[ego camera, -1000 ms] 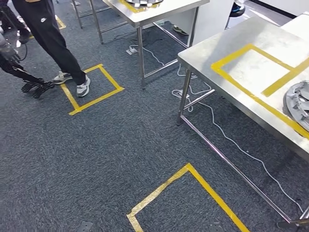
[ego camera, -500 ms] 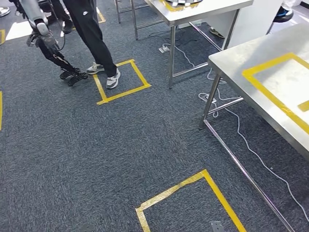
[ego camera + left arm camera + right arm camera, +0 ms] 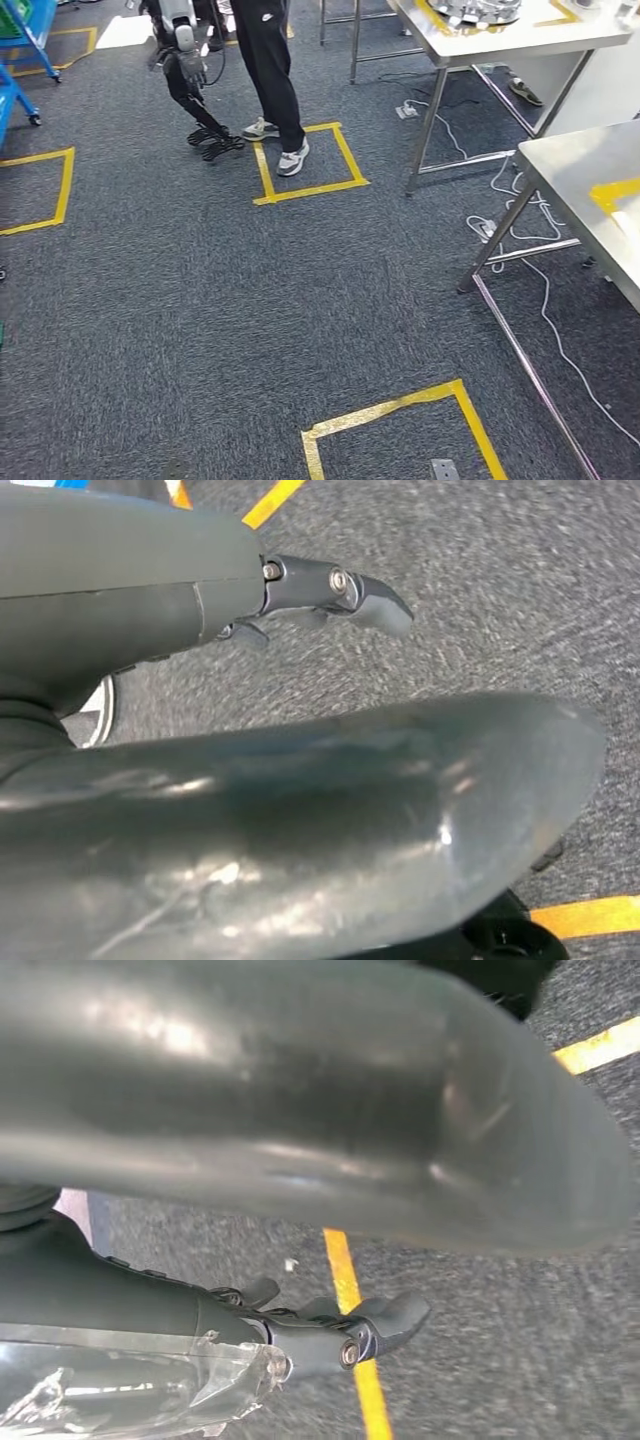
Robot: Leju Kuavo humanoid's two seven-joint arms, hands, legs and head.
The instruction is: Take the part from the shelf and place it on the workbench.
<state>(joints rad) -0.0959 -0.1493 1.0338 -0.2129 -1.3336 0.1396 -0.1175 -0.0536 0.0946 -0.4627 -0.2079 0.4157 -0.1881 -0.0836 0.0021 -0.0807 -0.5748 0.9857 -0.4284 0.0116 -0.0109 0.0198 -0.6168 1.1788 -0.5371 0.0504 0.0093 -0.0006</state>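
The reference landmark is the yellow taped square (image 3: 309, 160) on the dark grey carpet (image 3: 226, 300), seen in the head view. A person (image 3: 268, 60) in black trousers stands at this square, with one grey sneaker (image 3: 293, 160) inside it and the other on its far left corner. Just left of the square, a dark robot leg (image 3: 204, 125) rests its foot on the carpet. Well to the far left of the square stands the blue shelf (image 3: 23, 40), cut off by the picture edge. To the far right of the square stands a steel table (image 3: 528, 30), and the grey round metal parts (image 3: 475, 10) lie on its top, inside a yellow tape outline. Between the square and this table's legs, a power strip (image 3: 407, 108) lies on the carpet. To the near right of the square stands the steel workbench (image 3: 581, 190), which bears a yellow tape mark (image 3: 615, 190); white cables (image 3: 490, 230) are coiled at its leg. A second taped square (image 3: 400, 405) lies well nearer the robot, and a third (image 3: 64, 170) lies to the left. The left hand (image 3: 226, 590) hangs over the carpet with a dark finger (image 3: 370, 598) stretched out, and it holds nothing. The right hand (image 3: 226, 1320) likewise hangs over a yellow tape line with its fingers (image 3: 392, 1320) extended and apart, holding nothing; clear plastic (image 3: 151, 1380) shows beside it.
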